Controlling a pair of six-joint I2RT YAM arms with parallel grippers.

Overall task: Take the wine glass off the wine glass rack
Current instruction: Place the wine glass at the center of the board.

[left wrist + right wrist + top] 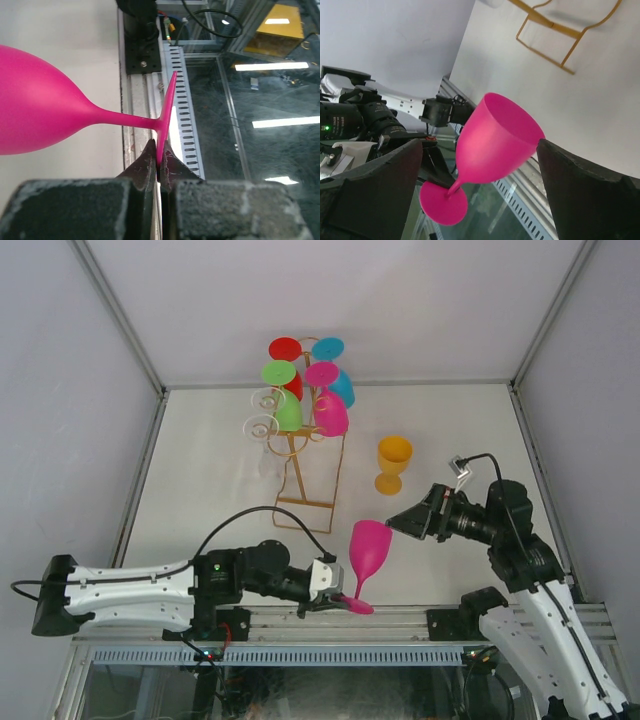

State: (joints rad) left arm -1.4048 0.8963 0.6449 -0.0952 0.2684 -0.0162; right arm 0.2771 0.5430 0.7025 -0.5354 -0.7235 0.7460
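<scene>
Left arm's stretched out low, left gripper (337, 597) clamped on the foot of the pink wine glass (368, 548), off the wine glass rack (305, 503) and well in front of it. Right gripper (398, 523) gapes wide, facing the glass.

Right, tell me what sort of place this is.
Probably a robot test cell in a lab, not a home: plain white panel walls in a metal frame, two white-and-black robot arms bolted to a rail, and a gold wire rack hung with bright plastic wine glasses as staged props.
</scene>
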